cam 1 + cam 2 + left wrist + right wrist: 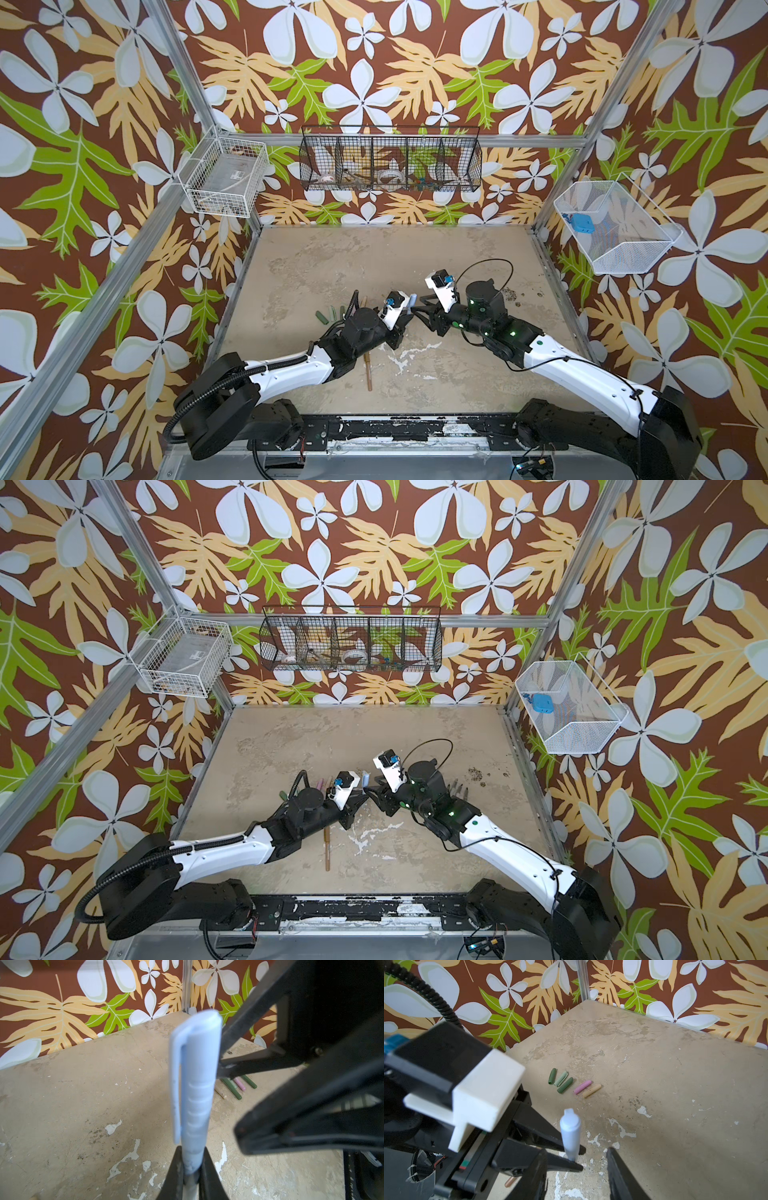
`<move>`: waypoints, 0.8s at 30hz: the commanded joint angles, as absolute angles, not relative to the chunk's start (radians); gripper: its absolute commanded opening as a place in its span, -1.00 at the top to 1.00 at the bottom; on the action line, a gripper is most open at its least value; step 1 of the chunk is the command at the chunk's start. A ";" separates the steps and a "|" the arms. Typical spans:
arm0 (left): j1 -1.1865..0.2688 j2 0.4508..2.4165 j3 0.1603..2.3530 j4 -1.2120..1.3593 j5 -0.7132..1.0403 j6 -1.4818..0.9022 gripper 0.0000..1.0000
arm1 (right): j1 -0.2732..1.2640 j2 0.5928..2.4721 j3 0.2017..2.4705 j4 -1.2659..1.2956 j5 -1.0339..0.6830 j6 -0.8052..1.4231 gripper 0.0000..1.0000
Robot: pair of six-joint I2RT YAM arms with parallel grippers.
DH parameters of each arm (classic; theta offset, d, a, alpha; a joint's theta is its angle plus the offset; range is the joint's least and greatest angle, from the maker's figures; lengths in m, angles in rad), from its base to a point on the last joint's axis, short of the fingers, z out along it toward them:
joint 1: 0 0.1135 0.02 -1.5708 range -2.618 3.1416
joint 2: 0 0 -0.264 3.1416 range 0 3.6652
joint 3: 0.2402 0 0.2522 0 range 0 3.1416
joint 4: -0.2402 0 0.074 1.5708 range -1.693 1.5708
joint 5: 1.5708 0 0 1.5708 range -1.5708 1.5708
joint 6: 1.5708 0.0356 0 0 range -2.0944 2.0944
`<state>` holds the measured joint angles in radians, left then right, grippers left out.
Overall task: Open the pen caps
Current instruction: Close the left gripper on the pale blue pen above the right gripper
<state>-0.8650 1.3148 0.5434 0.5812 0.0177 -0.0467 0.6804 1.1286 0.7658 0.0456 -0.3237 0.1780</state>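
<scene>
— Pale blue plastic, ribbed, with a clip: the cap (199, 1076) is being held roughly upright over mid-table (675, 1084), rounded end pointing up.
— Its lower end is being clamped by the left claw (192, 1167); the right claw (576, 1151) is being held parted beside it, gripping nothing.

- The enclosure is walled on three sides with brown wallpaper (374, 62) printed with pale blue flowers and tan and green leaves.
- The corners are framed by aluminium posts (183, 54).
- The floor is formed by a beige, mottled tabletop (332, 257); chipped white patches (411, 353) are seen near the front and dark specks (509, 296) toward the right.
- A white wire basket (224, 178) is hung on the left wall.
- A long black wire basket (390, 129), divided into compartments, is hung on the back wall.
- A white mesh basket (631, 253) is hung on the right wall, and a blue object (579, 223) is held in it.
- A scuffed black rail (415, 428) is run along the front edge.
- The scene is lit softly and evenly.
</scene>
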 commanded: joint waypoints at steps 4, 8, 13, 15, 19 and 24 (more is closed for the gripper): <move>-0.885 1.319 0.550 0.585 0.044 0.009 1.00 | 0.681 1.142 0.782 0.021 -0.338 0.159 0.24; -0.894 1.323 0.550 0.588 0.053 0.023 1.00 | 0.680 1.156 0.791 0.004 -0.342 0.152 0.30; -0.898 1.325 0.551 0.586 0.055 0.026 1.00 | 0.680 1.154 0.792 0.004 -0.353 0.143 0.58; -0.898 1.324 0.551 0.587 0.056 0.023 1.00 | 0.681 1.146 0.786 0.010 -0.350 0.140 0.68; -0.898 1.321 0.551 0.591 0.049 0.006 0.89 | 0.681 1.133 0.775 0.027 -0.353 0.141 0.99; -0.898 1.316 0.545 0.609 0.044 -0.011 0.50 | 0.681 1.132 0.764 0.048 -0.371 0.150 1.00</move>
